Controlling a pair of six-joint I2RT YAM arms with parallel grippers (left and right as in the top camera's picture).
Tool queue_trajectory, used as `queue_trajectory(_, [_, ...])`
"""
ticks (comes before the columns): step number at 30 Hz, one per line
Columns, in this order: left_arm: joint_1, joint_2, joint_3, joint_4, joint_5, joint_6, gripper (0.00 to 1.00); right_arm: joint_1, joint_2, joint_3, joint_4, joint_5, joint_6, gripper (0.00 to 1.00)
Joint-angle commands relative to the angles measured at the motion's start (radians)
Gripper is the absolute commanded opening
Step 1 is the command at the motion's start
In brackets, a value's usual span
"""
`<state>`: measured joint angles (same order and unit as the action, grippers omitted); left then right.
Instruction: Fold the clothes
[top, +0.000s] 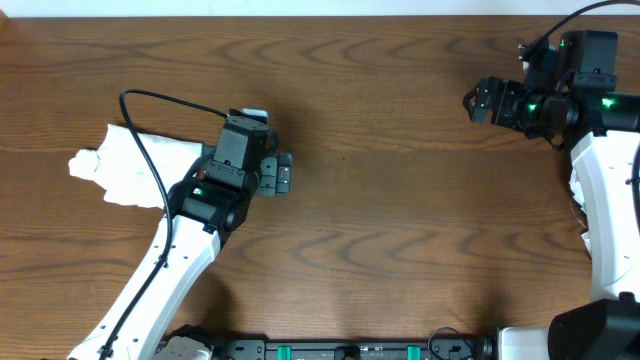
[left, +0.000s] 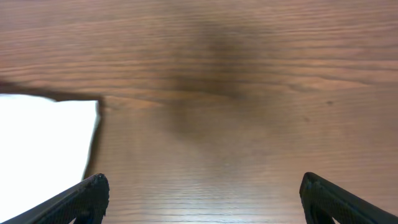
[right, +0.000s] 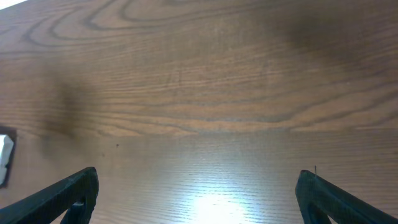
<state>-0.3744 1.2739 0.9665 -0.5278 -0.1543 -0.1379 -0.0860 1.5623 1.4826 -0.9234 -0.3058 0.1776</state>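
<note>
- White garment (top: 105, 165) lies on the wooden desk (top: 400, 220), the broadest thing in view. It sits at the desk's left side, well apart from the bare middle.
- Left arm (top: 170, 270) extends from the near edge and crosses over the garment's right-hand part, hiding it. Right arm (top: 610, 200) stands at the far right, well apart from the cloth.
- The garment's long axis runs roughly left to right across the desk, a little tilted. A narrower, crumpled end points toward the left edge, and the wider, flatter part goes under the left arm. In the left wrist view one flat, squarish corner of it shows just to the side of the fingers.
- Handling, as I judge it: light, limp, thin fabric that will sag and drag rather than hold a shape. It is not fragile and is likely to slide easily on the smooth wood. It is best pinched at a corner or along a free edge, ideally at two corners at once so the fold stays square.
- Left fingers (left: 93, 193) are spread wide with nothing between them, over bare wood just beside the cloth.
- Right fingers (right: 81, 186) are likewise spread wide and empty, over bare desk.
</note>
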Motion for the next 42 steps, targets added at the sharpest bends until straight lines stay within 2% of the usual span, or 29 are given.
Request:
queue_trajectory(1, [-0.003,0.007,0.001,-0.009,-0.082,-0.017,0.98,0.007,-0.006,0.008,-0.008,-0.055,-0.014,0.99])
queue_trajectory(21, [-0.003,0.007,0.001,-0.010,-0.082,-0.017,0.98,0.006,-0.007,0.008,-0.046,-0.063,-0.016,0.99])
queue_trajectory(27, [-0.003,0.007,0.001,-0.010,-0.082,-0.017,0.98,0.047,-0.139,-0.021,-0.008,0.122,-0.057,0.99])
queue_trajectory(32, [-0.003,0.007,0.001,-0.010,-0.082,-0.017,0.98,0.132,-0.364,-0.182,0.130,0.248,-0.132,0.99])
queue_trajectory(38, [-0.003,0.007,0.001,-0.010,-0.082,-0.017,0.98,0.137,-0.687,-0.556,0.323,0.280,-0.131,0.99])
queue_trajectory(42, [-0.003,0.007,0.001,-0.010,-0.082,-0.017,0.98,0.138,-0.924,-0.816,0.373,0.279,-0.130,0.99])
